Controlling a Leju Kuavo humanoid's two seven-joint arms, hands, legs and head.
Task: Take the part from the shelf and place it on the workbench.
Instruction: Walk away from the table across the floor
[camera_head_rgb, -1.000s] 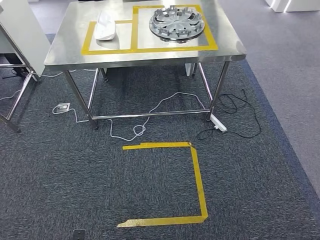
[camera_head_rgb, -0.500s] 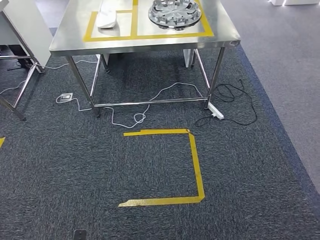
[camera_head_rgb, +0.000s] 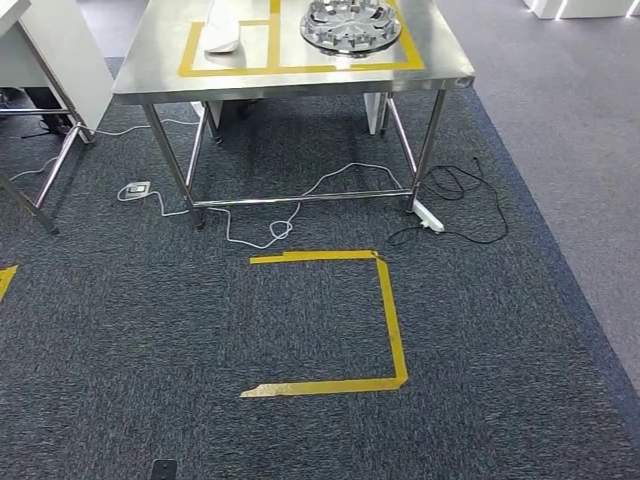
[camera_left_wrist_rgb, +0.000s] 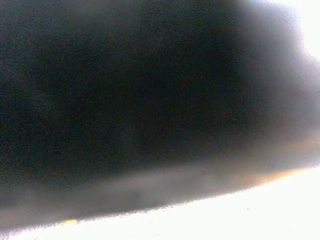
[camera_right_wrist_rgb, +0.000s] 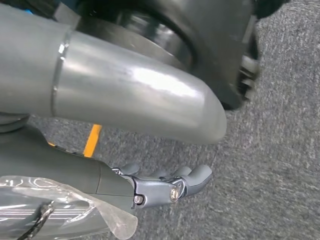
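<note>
A steel workbench (camera_head_rgb: 294, 80) is seen ahead in the head view, its tabletop marked with yellow tape rectangles. A round silver wheel cover (camera_head_rgb: 349, 24) lies inside the larger rectangle, and a white part (camera_head_rgb: 222, 36) lies in the smaller one beside it. On the carpet (camera_head_rgb: 151, 320) in front, a square of yellow tape (camera_head_rgb: 392, 320) is laid, well apart from the workbench legs, with cables (camera_head_rgb: 468, 200) trailing between. In the right wrist view the right robot hand (camera_right_wrist_rgb: 166, 185) is seen hanging over the carpet, fingers extended and held close together, nothing gripped. The left wrist view is dark and blurred, so the state of the left robot hand cannot be told. Which part is meant cannot be told; if those on the tabletop count, placing appears done, otherwise fetching from the shelf is judged left
</note>
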